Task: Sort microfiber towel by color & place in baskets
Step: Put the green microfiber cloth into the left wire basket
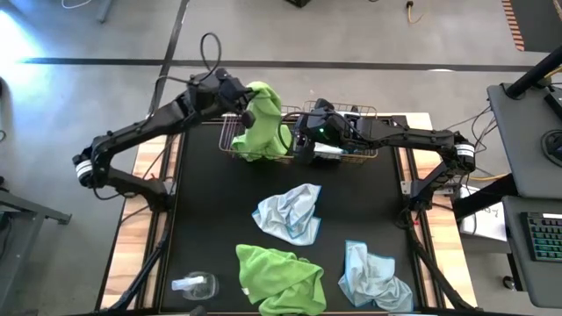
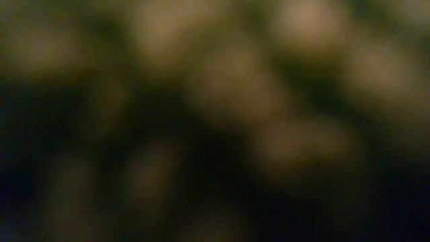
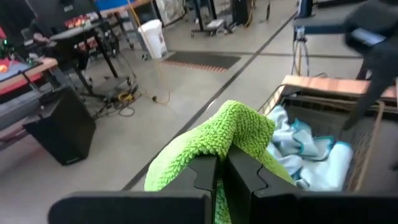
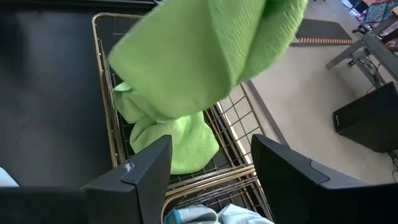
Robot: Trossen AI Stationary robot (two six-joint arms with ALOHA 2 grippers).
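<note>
At the near edge of the black table (image 1: 202, 202) I see a green towel (image 1: 279, 279), a pale blue towel (image 1: 373, 279) beside it, and a clear plastic item (image 1: 195, 285) near the corner. Nearer the middle lies another blue towel (image 1: 288, 213). These three towels remain unsorted.

At the far edge stand two wire baskets side by side. The left basket (image 4: 107, 99) already contains green cloth. The right basket (image 1: 369, 151) contains pale blue cloth, visible in the left wrist view (image 3: 308, 155).

The left gripper (image 3: 222, 180) is clamped on a lifted green towel (image 1: 263, 114), which hangs over the left basket with its lower folds draped into it. The right gripper (image 4: 211, 168) sits above the divide between the baskets, fingers spread and holding nothing.

The low view shows nothing usable.

Risks I judge from here:
- The lifted green towel hangs close to the shared wall. If released while off-centre, part may fall across into the right basket and mix colours.
- The fuzzy cloth may snag on the wire rim or cling to the fingers (image 3: 205, 177) on release.
- The two grippers are close together; any sideways move by either arm could cause contact.
</note>
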